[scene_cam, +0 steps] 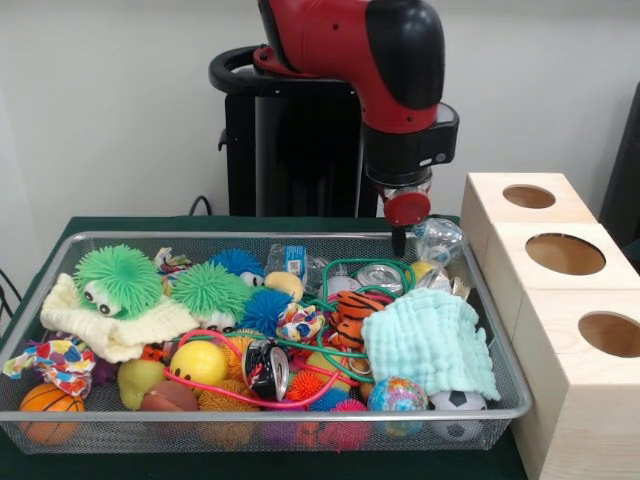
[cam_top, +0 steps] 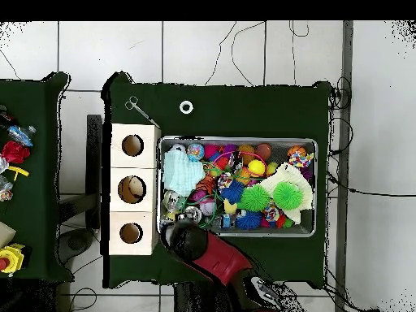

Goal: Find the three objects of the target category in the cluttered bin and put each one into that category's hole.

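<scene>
A wire mesh bin (scene_cam: 500, 410) holds a heap of toys. My gripper (scene_cam: 399, 241) hangs over the bin's far right corner, just left of a crumpled clear plastic bottle (scene_cam: 438, 240); whether it touches the bottle is unclear. A silver can (scene_cam: 378, 276) lies just below it, under a green cord. To the right stands a wooden box (scene_cam: 560, 400) with three round holes (scene_cam: 528, 196) (scene_cam: 565, 253) (scene_cam: 610, 334). In the overhead view the arm (cam_top: 187, 240) hides the gripper, at the bin's (cam_top: 240, 236) lower left corner beside the box (cam_top: 114, 189).
Inside the bin lie two green spiky balls (scene_cam: 118, 276), a blue one (scene_cam: 263, 310), a cream knitted cloth (scene_cam: 110, 335), a mint towel (scene_cam: 432, 340), a tiger toy (scene_cam: 355, 315), a yellow smiley ball (scene_cam: 198, 362), a basketball (scene_cam: 45, 400) and a soccer ball (scene_cam: 458, 403). A side table with toys (cam_top: 12, 154) stands apart.
</scene>
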